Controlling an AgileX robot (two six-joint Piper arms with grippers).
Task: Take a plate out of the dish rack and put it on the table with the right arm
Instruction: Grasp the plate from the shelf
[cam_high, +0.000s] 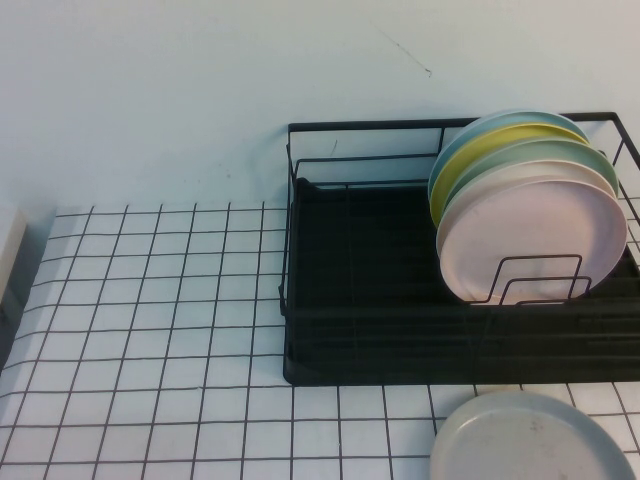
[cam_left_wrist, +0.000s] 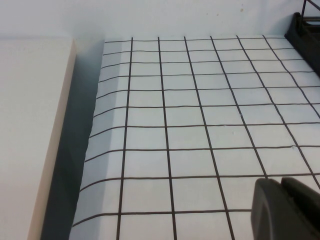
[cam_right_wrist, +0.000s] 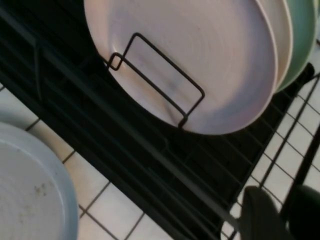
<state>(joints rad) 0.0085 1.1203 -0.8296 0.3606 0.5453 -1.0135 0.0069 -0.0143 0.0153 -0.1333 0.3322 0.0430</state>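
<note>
Right gripper (cam_right_wrist: 282, 212) hovered over the rack (cam_high: 400, 330) near the pink plate (cam_high: 535, 235), fingers slightly apart, holding nothing. Left gripper (cam_left_wrist: 285, 207) sat low over the tabletop (cam_left_wrist: 200, 115) near its left edge, fingers nearly together.

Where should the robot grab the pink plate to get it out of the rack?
Probably the pink plate's top rim, coming from above: it stands on edge in the dish rack, wire loops across its lower face. Right gripper hovers over the rack's edge; left gripper sits over the table.
</note>
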